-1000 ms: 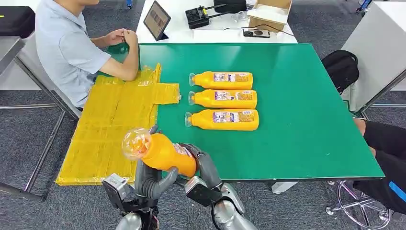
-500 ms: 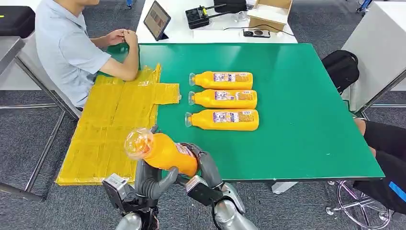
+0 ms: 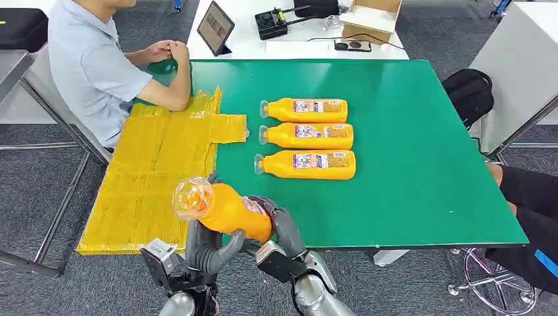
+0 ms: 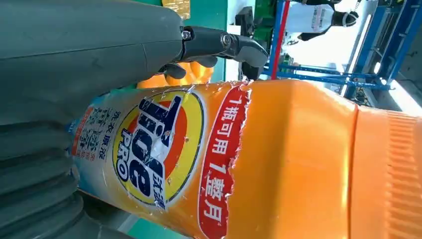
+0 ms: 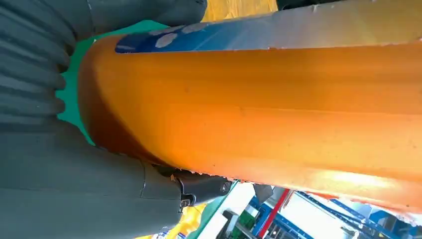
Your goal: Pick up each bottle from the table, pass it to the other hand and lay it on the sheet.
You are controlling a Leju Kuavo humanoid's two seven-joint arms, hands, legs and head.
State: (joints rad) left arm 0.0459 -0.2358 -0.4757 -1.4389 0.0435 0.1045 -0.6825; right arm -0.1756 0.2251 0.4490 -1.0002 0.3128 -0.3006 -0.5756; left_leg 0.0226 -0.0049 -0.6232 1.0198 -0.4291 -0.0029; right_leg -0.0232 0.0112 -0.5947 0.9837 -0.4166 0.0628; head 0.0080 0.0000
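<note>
Both hands' fingers grasping orange bottle (image 3: 227, 211), yellow sheet (image 3: 158, 171) beside, three bottles (image 3: 307, 135) beyond, person (image 3: 92, 66) seated left

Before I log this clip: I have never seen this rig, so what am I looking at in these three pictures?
A humanoid robot stands at a green table. The wide picture looks down from its head; the two close-ups come from cameras at its wrists. Both hands clasp one orange bottle: the left robot hand and the right robot hand. The left wrist view shows the bottle's label, the right wrist view its plain side. Three more bottles lie on the table. A yellow sheet is spread at the left, and a person sits beside it.
</note>
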